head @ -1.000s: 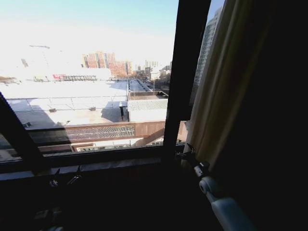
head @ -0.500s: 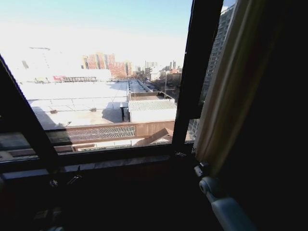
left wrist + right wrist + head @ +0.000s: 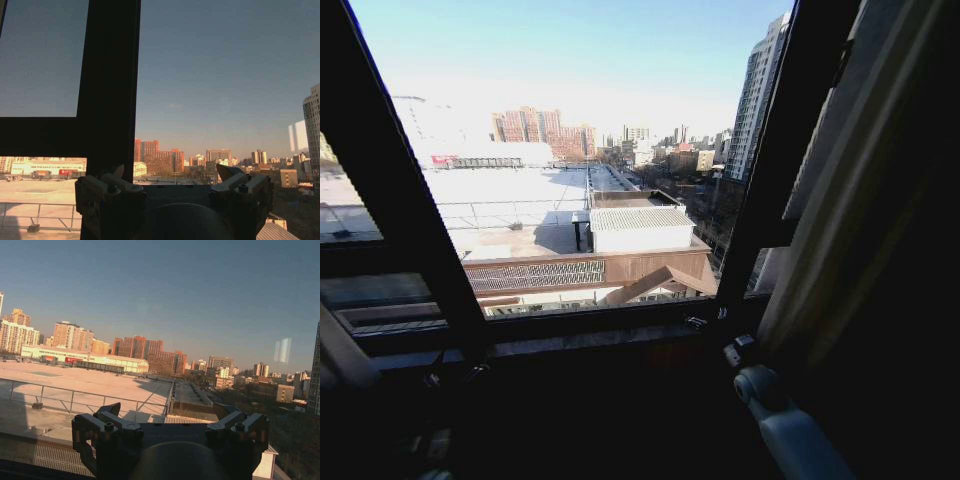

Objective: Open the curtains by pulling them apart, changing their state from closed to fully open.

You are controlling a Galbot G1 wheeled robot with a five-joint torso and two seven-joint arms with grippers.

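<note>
The right curtain [image 3: 850,220], a cream pleated panel, hangs gathered along the right side of the window in the head view. A pale strip of the left curtain [image 3: 338,352] shows at the lower left edge. My right gripper [image 3: 716,335] is low by the sill, left of the right curtain's edge and apart from it. In its wrist view the right gripper [image 3: 168,412] stands open with only glass and city beyond. My left gripper [image 3: 453,376] sits low in shadow under the sill. Its wrist view shows the left gripper [image 3: 170,175] open and facing a dark window post [image 3: 110,85].
Dark window frame bars [image 3: 775,170] cross the glass, and a dark sill [image 3: 580,340] runs below them. A dark opaque drape [image 3: 920,330] hangs at the far right. Rooftops and towers lie outside.
The whole head picture has shifted, so the camera has moved; frame bars and curtain now sit farther right. My right gripper has drawn back from the right curtain's edge.
</note>
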